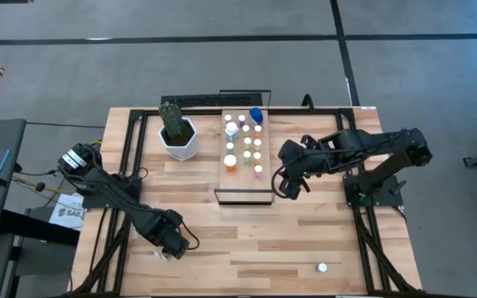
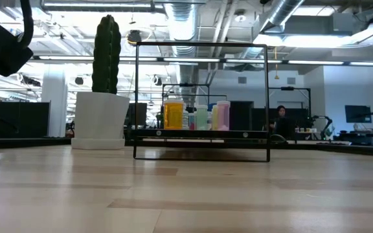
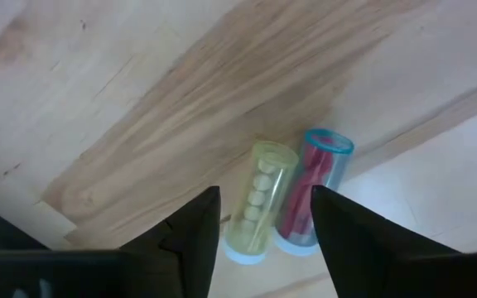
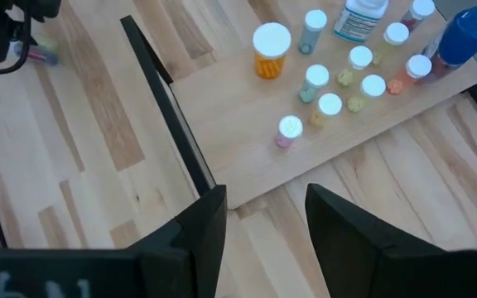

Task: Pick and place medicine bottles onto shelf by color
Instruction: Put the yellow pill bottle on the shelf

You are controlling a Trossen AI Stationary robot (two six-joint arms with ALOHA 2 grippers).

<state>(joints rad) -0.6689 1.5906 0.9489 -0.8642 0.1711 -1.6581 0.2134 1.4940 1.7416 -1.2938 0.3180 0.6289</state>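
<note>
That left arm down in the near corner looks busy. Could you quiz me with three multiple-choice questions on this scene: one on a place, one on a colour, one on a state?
1. Where is the cactus pot?
A. left of the shelf
B. on the shelf
C. at the near edge

2. What colours are the two bottles under the left gripper?
A. both blue
B. yellow-green and red
C. both white

3. How are those two bottles?
A. upright
B. stacked
C. lying side by side

Answers: 1 A, the high view shows it beside the shelf. 2 B, the left wrist view shows both. 3 C, they lie flat on the table, touching.
</note>
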